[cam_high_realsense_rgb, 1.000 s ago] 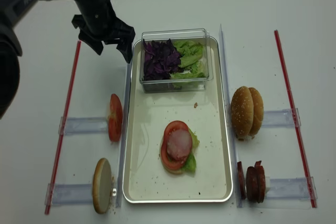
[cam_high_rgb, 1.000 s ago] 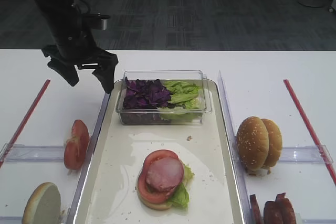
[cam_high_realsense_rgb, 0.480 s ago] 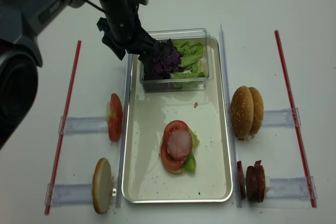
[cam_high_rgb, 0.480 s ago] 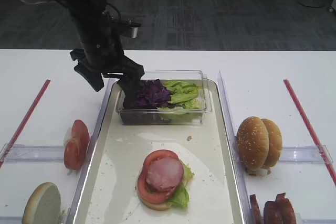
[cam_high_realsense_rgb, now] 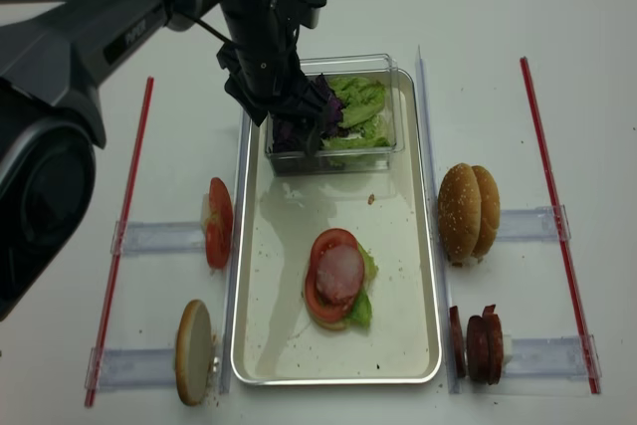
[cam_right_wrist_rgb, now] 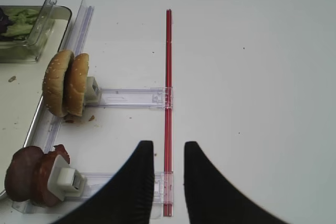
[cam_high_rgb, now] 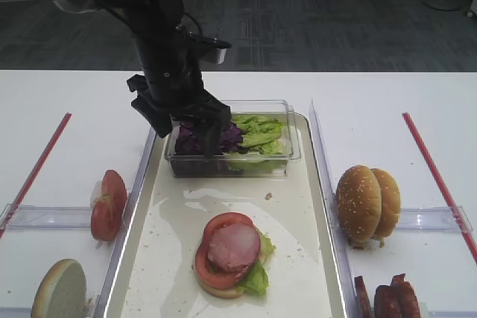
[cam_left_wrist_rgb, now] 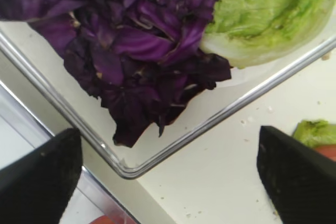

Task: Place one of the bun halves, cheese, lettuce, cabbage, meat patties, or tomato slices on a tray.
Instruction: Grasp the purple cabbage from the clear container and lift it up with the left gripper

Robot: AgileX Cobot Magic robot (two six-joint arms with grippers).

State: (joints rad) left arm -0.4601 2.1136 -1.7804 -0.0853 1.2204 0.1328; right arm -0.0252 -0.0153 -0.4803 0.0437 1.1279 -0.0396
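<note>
Presently, task progress: a stack stands on the tray [cam_high_rgb: 305, 184] (bun base, lettuce leaf, tomato slice, pink meat slice), so several placings look done; judged next item is cabbage, not yet lifted.
Near left holder: pale cut-faced bun half [cam_high_rgb: 58, 288] on edge, off the tray.
Near right holder: dark meat patties [cam_high_rgb: 387, 299] standing in a row, untouched.
Stack on tray: pink meat slice [cam_high_rgb: 233, 247] on top of a tomato slice [cam_high_rgb: 216, 277], green leaf showing at the right edge.
Mid left holder: tomato slices [cam_high_rgb: 108, 205] upright, just beside the tray's rim.
Mid right holder: two sesame bun halves [cam_high_rgb: 367, 202] on edge, touching each other.
Clear plastic box [cam_high_rgb: 291, 139]: sits on the far end of the tray; holds cabbage [cam_left_wrist_rgb: 142, 51] on its left, lettuce [cam_high_rgb: 257, 133] on its right.
Left gripper [cam_left_wrist_rgb: 168, 171]: jaws spread fully, nothing between them, poised over the box's cabbage corner; whether the tips touch the leaves is probably not decidable from the overhead views.
Right gripper [cam_right_wrist_rgb: 168, 182]: parked over bare table near a red strip [cam_right_wrist_rgb: 168, 77], fingers narrowly apart, empty.
Remaining: close on the cabbage clump, carry it to the stack.
</note>
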